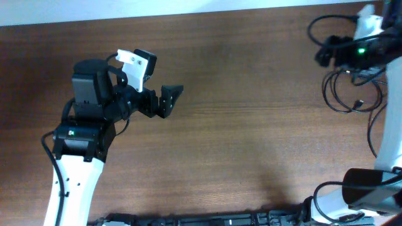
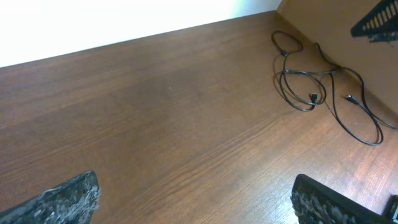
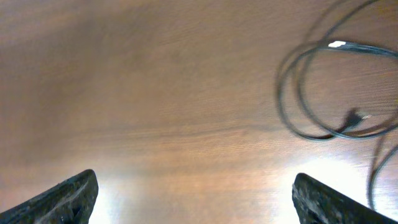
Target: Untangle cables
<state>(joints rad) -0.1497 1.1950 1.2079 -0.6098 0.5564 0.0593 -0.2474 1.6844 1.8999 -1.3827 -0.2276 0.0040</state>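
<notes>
1. Overhead view: the cables (image 1: 359, 102) lie at the right side of the wooden table (image 1: 251, 125), under the right arm (image 1: 361, 50) and well apart from the left gripper (image 1: 168, 100).
2. In this view the group of cables is long from the top of the picture to a little past the middle, along the right edge of the table. It is not one straight line but several loose loops that cross each other.
3. In the left wrist view the same group runs on a diagonal from upper left to lower right, close beside a brown panel (image 2: 336, 31). There is a small loop at the far end, a rounder loop in the middle and one long narrow loop at the near end.
4. In the right wrist view two curved strands make an open oval. One dark plug with a light tip points to the right, and one pale connector sits on the upper strand.
5. The cords are thin, black, smooth and flexible. The plugs are small and blocky.
6. The table is brown wood with fine straight grain and a soft shine.
7. The left gripper has its rough black fingers (image 2: 68, 199) spread wide with nothing between them.
8. The right gripper (image 3: 196, 199) also stands wide over bare wood and holds nothing. The cables are to its right, not touching it.
</notes>
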